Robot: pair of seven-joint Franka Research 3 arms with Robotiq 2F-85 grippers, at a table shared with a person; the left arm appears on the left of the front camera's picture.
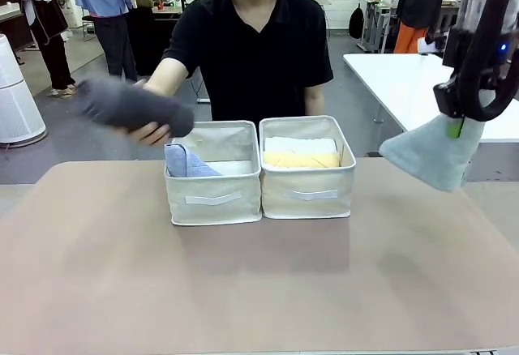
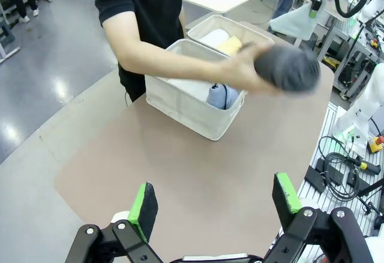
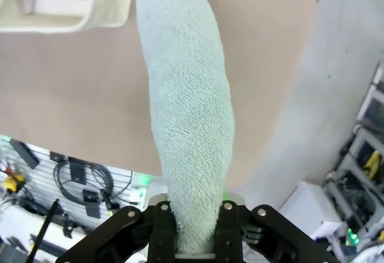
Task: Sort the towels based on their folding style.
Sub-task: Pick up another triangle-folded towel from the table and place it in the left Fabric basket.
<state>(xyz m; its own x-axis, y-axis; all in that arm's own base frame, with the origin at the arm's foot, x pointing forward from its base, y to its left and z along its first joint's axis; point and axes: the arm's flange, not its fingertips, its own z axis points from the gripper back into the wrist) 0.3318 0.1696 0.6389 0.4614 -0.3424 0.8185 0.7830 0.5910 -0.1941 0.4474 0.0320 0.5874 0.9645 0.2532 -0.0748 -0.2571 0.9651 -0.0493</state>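
- Right gripper [image 1: 456, 126]: jaws are clamped on the narrow end of the pale grey-green towel [image 1: 430, 156]. I hold it in the air above the right side of the table [image 1: 243, 290], touching nothing else.
- Long axis: in the right wrist view the towel [image 3: 189, 125] runs straight out from between the fingers, in line with them. In the front view the wide end hangs down and toward the middle of the table.
- Left gripper [image 2: 215, 200]: jaws spread wide and empty, over bare table on the near side.
- Target, as I judge it: the left bin [image 1: 212, 201], which holds the other cone, the lavender-blue towel [image 1: 188, 163]. The right bin [image 1: 308, 197] holds the white towel [image 1: 300, 144] and the yellow towel [image 1: 300, 160], both rolls.
- Governing relation: the left bin lies to the left of the right gripper and lower, with the right bin between them. The move must cross over the right bin.
- Caution: the person's hand [image 1: 150, 134] holds the dark grey towel [image 1: 130, 105], a roll, just beside the left bin's far-left corner. If that roll goes to the right bin, the two paths may cross.
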